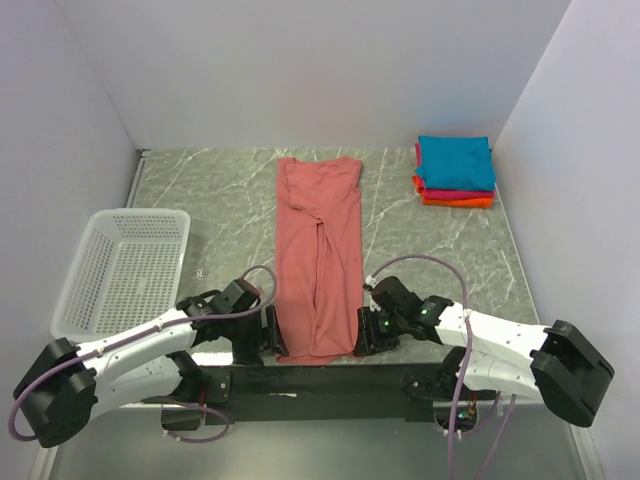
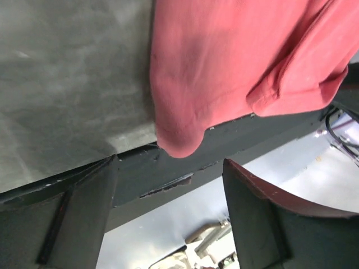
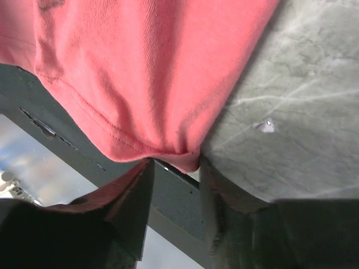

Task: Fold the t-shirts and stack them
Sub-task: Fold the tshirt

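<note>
The grey marbled table [image 1: 230, 190] fills my overhead view from the back wall down to the black front strip. On it the salmon shirt [image 1: 318, 260] lies flat as a long narrow band down the centre of the frame, its far end near the back wall and its near end reaching the front edge between the two arms; a lengthwise crease runs through its middle. At the left sits the white mesh basket [image 1: 140, 213], well apart from the shirt. In the upper right corner I see the folded stack [image 1: 455, 172], teal [image 1: 455, 158] on top, pink [image 1: 455, 194] under it and orange [image 1: 455, 202] at the bottom, edges roughly aligned. The left gripper [image 1: 272, 345] sits at the shirt's lower left corner. In its wrist view the shirt [image 2: 235, 56] hangs over the table edge, and its rounded corner points down toward the released left gripper [image 2: 171, 168], whose fingers [image 2: 84, 213] stand wide apart below the cloth and clear of it. The right gripper [image 1: 362, 338] sits at the lower right corner. Its wrist view shows the shirt [image 3: 146, 67] with its hemmed corner dipping right into the mouth of the right gripper [image 3: 175, 168]; the fingers [image 3: 132, 196] stand only narrowly apart, dark table edge showing between them, not clenched on the cloth.
</note>
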`<action>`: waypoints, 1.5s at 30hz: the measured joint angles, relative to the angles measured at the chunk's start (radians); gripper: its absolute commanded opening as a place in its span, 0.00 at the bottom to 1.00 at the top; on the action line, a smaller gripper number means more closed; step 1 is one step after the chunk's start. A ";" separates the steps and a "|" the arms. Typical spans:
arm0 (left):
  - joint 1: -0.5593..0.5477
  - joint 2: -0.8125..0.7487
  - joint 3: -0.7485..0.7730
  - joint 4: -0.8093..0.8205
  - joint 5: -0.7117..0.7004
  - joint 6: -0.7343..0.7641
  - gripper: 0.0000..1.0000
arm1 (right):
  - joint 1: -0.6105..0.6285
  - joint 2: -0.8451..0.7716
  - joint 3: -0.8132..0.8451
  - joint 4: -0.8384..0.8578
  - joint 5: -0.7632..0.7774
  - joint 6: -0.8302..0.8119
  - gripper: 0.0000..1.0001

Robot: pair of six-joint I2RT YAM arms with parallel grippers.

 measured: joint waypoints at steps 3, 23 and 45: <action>-0.023 -0.006 -0.022 0.031 0.026 -0.029 0.75 | 0.003 0.020 0.000 0.018 -0.013 0.008 0.42; -0.059 0.147 0.005 0.103 -0.027 -0.088 0.23 | 0.016 0.027 -0.023 0.074 -0.039 0.060 0.35; 0.032 0.155 0.326 0.006 -0.254 0.045 0.01 | -0.021 0.059 0.304 -0.081 0.209 -0.012 0.00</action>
